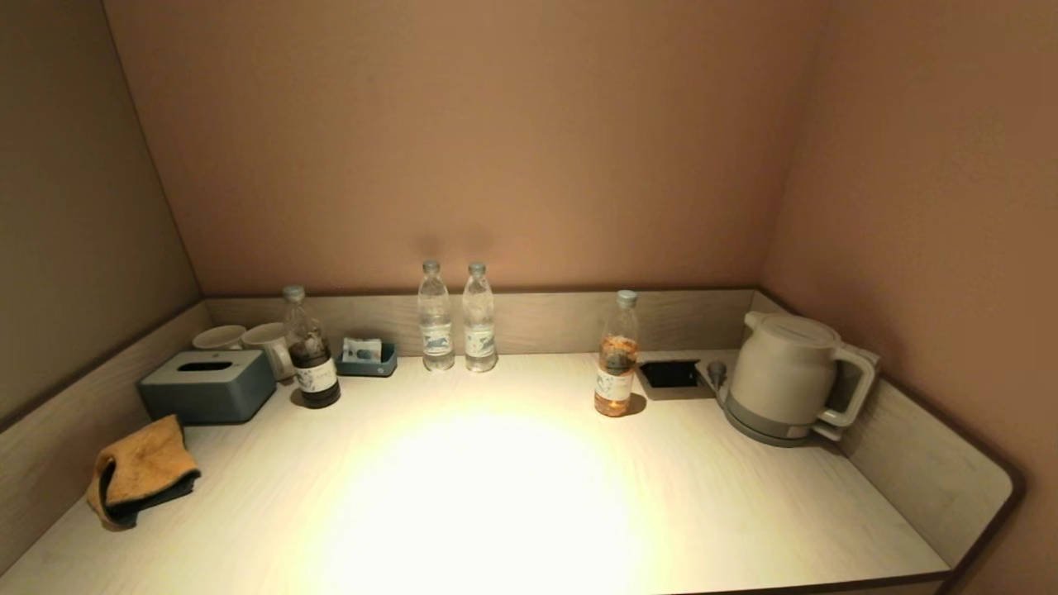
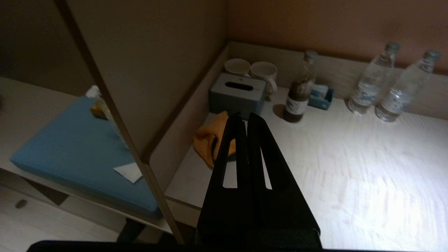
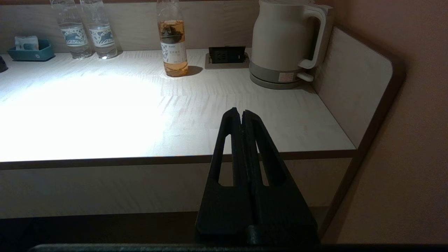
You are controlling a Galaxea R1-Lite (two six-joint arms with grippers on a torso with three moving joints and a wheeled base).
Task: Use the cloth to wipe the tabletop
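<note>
A folded orange cloth (image 1: 140,471) lies on the pale wood tabletop (image 1: 512,496) at its left edge, in front of the tissue box. It also shows in the left wrist view (image 2: 210,138), partly behind my fingers. My left gripper (image 2: 246,117) is shut and empty, held off the table's front left corner, short of the cloth. My right gripper (image 3: 241,113) is shut and empty, held in front of the table's front edge toward the right. Neither gripper shows in the head view.
Along the back stand a grey tissue box (image 1: 207,386), two white mugs (image 1: 248,339), a dark bottle (image 1: 312,351), a small blue tray (image 1: 366,357), two water bottles (image 1: 456,318), an amber-drink bottle (image 1: 617,357), a socket panel (image 1: 669,374) and a kettle (image 1: 789,376). Raised walls enclose three sides.
</note>
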